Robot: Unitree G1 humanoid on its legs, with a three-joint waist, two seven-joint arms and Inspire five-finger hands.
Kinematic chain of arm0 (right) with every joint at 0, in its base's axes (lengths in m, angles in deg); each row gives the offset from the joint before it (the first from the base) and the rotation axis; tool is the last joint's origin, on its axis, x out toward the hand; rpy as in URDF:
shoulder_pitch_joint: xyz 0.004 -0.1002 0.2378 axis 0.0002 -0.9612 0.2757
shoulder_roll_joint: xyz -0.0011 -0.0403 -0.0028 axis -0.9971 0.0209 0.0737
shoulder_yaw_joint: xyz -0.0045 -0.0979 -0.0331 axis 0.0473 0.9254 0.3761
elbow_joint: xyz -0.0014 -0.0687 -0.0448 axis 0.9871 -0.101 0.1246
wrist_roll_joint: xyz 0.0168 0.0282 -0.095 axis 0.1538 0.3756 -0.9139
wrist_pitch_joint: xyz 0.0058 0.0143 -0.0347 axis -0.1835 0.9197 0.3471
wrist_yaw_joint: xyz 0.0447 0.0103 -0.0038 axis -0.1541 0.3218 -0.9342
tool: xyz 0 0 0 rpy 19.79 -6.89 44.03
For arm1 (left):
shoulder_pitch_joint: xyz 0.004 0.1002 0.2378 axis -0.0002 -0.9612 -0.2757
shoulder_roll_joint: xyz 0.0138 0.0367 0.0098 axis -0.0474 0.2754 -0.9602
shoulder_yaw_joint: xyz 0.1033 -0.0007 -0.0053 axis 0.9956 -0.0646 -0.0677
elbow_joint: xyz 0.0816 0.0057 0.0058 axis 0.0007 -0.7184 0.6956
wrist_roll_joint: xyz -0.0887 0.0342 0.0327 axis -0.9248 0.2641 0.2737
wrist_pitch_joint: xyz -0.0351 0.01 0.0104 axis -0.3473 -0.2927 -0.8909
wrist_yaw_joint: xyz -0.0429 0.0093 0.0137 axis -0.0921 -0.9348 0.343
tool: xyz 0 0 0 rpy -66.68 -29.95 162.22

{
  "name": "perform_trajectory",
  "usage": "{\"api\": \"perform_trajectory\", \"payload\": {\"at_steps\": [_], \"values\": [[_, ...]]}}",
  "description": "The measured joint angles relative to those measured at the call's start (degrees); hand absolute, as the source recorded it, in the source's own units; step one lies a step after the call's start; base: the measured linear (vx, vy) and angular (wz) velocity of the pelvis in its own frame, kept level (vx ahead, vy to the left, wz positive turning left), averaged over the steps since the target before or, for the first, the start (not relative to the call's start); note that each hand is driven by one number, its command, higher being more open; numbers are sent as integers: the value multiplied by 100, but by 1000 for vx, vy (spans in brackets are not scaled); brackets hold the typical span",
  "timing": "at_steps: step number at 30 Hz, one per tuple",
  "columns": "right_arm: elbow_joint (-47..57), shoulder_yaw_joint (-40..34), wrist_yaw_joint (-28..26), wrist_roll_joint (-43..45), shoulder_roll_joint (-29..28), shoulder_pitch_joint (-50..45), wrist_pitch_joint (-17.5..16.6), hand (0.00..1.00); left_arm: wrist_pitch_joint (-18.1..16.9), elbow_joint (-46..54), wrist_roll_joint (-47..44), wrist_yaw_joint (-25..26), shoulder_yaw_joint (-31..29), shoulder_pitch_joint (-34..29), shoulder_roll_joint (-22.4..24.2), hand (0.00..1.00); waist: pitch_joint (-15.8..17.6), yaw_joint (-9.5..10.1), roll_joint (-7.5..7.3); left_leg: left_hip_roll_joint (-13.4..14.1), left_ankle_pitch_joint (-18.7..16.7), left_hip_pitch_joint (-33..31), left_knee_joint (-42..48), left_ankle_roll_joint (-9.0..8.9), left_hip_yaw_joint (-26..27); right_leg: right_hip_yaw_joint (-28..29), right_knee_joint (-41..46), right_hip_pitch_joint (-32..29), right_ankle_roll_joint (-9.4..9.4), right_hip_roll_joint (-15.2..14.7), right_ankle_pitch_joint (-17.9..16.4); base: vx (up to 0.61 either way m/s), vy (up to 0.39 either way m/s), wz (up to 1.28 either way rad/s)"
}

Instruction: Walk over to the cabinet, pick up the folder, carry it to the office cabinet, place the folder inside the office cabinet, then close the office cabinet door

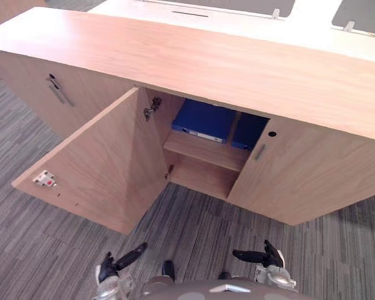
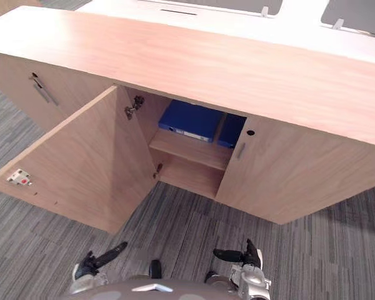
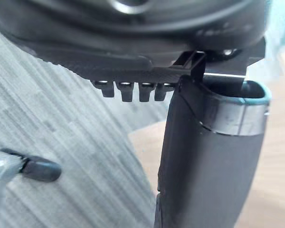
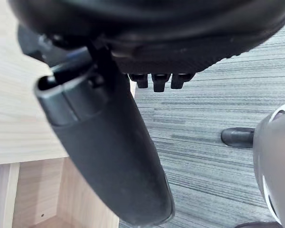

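A blue folder [image 1: 203, 120] lies flat on the upper shelf [image 1: 206, 151] inside the open wooden cabinet [image 1: 206, 62], with a second blue folder [image 1: 249, 131] beside it, partly hidden by the shut right door [image 1: 300, 178]. The cabinet's door [image 1: 106, 165] stands swung wide open toward me on the left. My left hand [image 1: 117, 265] hangs low above the carpet, well short of the door, fingers straight and empty. My right hand [image 1: 265, 256] hangs low in front of the shut right door, also open and empty; its thumb [image 4: 114, 156] sticks out straight.
Left of the opening is another shut door with a metal handle [image 1: 57, 92]. A white desk [image 1: 250, 22] stands behind the cabinet. Grey striped carpet [image 1: 206, 231] lies between me and the cabinet. The lower compartment [image 1: 200, 178] under the shelf holds nothing.
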Motion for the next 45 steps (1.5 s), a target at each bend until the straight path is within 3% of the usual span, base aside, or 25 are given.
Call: {"api": "perform_trajectory", "payload": {"at_steps": [10, 33, 45], "values": [[11, 75, 14, -3, 245, 21, -28, 100, -320, 1666, -380, 401, -273, 122, -630, 100, -27, 123, 20, -27, -2, -45, -29, -1, -169, -109, -66, 78, -15, 8, -17, 2, -3, 8], [-7, 240, -125, -4, 351, -112, -17, 100, -435, 2732, -330, 476, -188, 297, -1094, 100, -70, 216, -48, 3, -50, -84, -35, 8, -34, 134, -47, -49, -53, 51, -5, -2, 3, -3], [-116, 241, -186, -15, 348, -161, 5, 100, -511, 3510, -449, 106, 276, -504, -1013, 100, -132, 301, -125, -3, -47, -81, -34, 15, -20, 225, -14, -75, -62, 47, -10, 0, 0, 0]]}}
